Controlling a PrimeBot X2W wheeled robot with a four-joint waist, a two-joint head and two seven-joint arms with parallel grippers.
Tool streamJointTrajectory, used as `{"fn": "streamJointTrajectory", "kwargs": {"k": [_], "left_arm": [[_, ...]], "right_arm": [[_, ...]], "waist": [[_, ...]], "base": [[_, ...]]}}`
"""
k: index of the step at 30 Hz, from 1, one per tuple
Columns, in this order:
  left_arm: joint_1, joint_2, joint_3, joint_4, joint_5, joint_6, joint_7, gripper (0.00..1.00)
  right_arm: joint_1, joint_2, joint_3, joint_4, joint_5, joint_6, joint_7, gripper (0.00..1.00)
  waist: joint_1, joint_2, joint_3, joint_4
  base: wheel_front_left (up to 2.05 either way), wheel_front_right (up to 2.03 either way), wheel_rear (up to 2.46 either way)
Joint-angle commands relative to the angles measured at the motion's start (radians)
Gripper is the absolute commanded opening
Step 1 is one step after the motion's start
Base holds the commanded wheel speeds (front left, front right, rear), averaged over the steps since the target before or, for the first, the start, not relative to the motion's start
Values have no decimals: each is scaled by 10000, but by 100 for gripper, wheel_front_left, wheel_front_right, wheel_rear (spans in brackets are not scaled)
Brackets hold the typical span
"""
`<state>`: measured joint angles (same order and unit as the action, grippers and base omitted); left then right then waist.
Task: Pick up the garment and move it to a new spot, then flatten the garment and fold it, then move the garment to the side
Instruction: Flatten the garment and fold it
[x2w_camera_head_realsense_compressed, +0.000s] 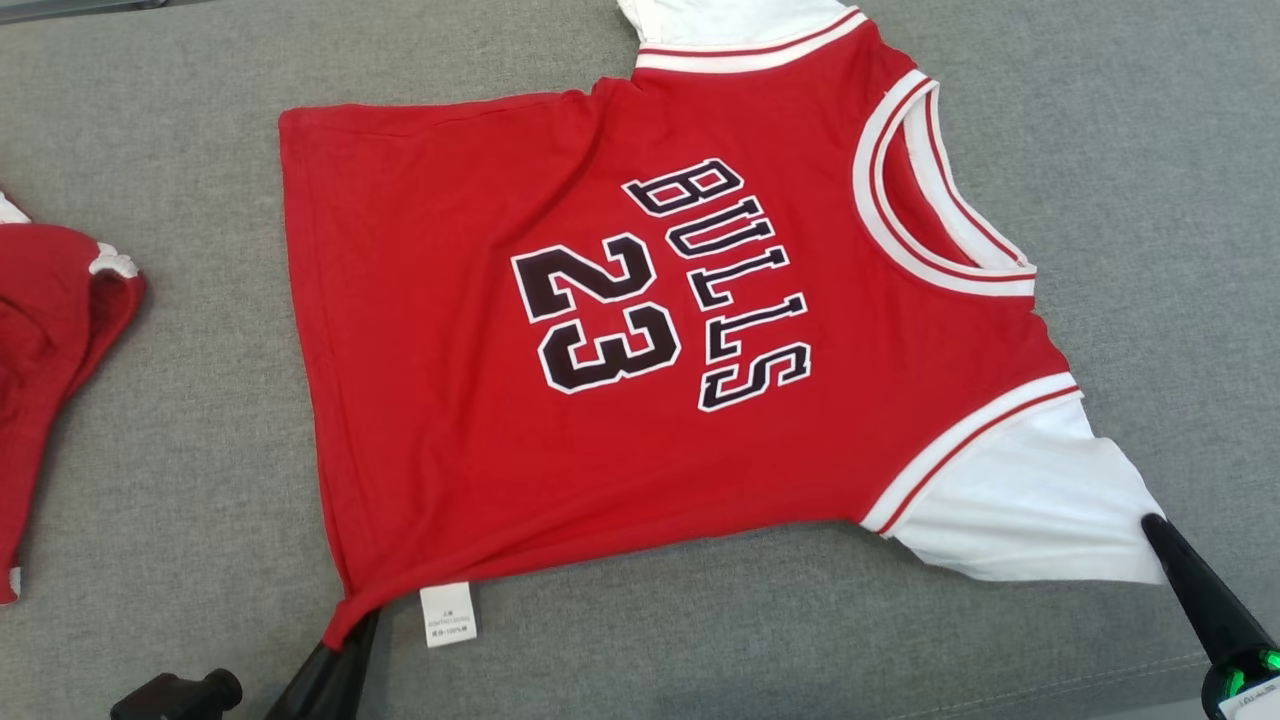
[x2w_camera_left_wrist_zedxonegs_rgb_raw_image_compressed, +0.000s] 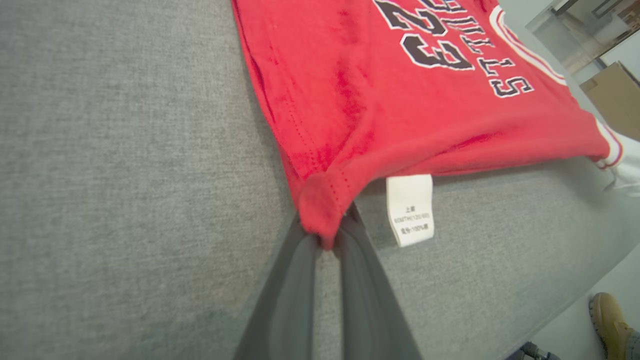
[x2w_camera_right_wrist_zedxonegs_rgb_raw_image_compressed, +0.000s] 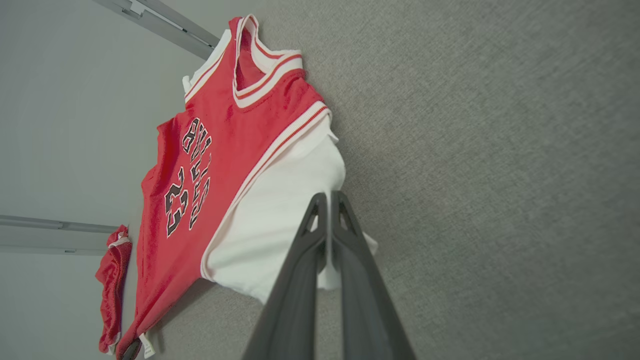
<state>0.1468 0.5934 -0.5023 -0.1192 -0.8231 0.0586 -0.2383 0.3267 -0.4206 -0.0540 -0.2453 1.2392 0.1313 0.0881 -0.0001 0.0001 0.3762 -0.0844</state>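
The left jaws are clamped tight, fingers (x2w_camera_left_wrist_zedxonegs_rgb_raw_image_compressed: 287, 305) meeting at the tips; right jaws likewise, fingers (x2w_camera_right_wrist_zedxonegs_rgb_raw_image_compressed: 295, 300) pressed together.

A grey fabric surface (x2w_camera_head_realsense_compressed: 170, 470) carries a crumpled red cloth with white trim (x2w_camera_head_realsense_compressed: 45, 340) at its left side, and a cardboard box (x2w_camera_left_wrist_zedxonegs_rgb_raw_image_compressed: 617, 97) and a person's tan shoe (x2w_camera_left_wrist_zedxonegs_rgb_raw_image_compressed: 607, 320) show beyond its edge.

Head camera looks down; both wrist cameras, low, share the jersey (x2w_camera_head_realsense_compressed: 600, 300).

Two red garments lie on one grey surface (x2w_camera_head_realsense_compressed: 200, 480): one jersey (x2w_camera_head_realsense_compressed: 450, 400) with two white sleeves (x2w_camera_head_realsense_compressed: 1020, 500) and one label (x2w_camera_head_realsense_compressed: 447, 613), plus one other red piece (x2w_camera_head_realsense_compressed: 50, 330). Two grippers: left gripper (x2w_camera_head_realsense_compressed: 350, 630), right gripper (x2w_camera_head_realsense_compressed: 1152, 525). One tan shoe (x2w_camera_left_wrist_zedxonegs_rgb_raw_image_compressed: 607, 320).
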Motion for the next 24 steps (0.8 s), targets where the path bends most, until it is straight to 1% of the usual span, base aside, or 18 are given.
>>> {"fn": "streamJointTrajectory", "kwargs": {"k": [1,3,6,8,10,11,14,17,19,22,24], "left_arm": [[146,143,90,-318,-145,101,85,0],[177,324,178,-858,-165,263,271,0],[34,621,342,-1592,-316,454,737,0],[-220,834,465,-2018,-417,567,1163,0],[-527,1051,589,-2236,-586,659,1641,0],[-527,1051,589,-2236,-586,659,1641,0],[-1068,1266,707,-2369,-845,787,2365,0],[-1822,1346,864,-2229,-1088,837,2986,0],[-2379,1194,948,-1969,-1317,949,3330,0],[-3369,1040,881,-1438,-1318,1003,3857,0],[-3919,913,663,-1033,-1342,945,4295,0]], "right_arm": [[38,-21,-61,-324,284,-9,31,0],[-134,-91,11,-736,488,-9,131,0],[-817,-174,264,-1187,647,-4,289,0],[-1418,-223,445,-1284,650,-4,428,0],[-2218,-215,612,-1106,566,-4,571,0],[-2218,-215,612,-1106,566,-4,571,0],[-3662,-121,918,-425,232,-4,814,0],[-5119,111,1164,709,-132,-4,1023,0],[-5980,305,1316,1515,-458,-4,1121,0],[-7063,535,1548,2618,-1041,-4,1182,0],[-7626,724,1728,3232,-1316,-4,1228,0]], "waist": [[1,-1,-38,-46],[1,-1,-80,-111],[1,-1,-103,-225],[1,-1,-83,-293],[1,-1,-57,-354],[1,-1,-57,-354],[1,-1,54,-450],[1,-1,232,-424],[1,-1,369,-322],[1,-1,599,-126],[1,-1,768,-25]], "base": [[0,0,0],[0,0,0],[0,0,0],[0,0,0],[0,0,0],[0,0,0],[0,0,0],[0,0,0],[0,0,0],[0,0,0],[0,0,0]]}}
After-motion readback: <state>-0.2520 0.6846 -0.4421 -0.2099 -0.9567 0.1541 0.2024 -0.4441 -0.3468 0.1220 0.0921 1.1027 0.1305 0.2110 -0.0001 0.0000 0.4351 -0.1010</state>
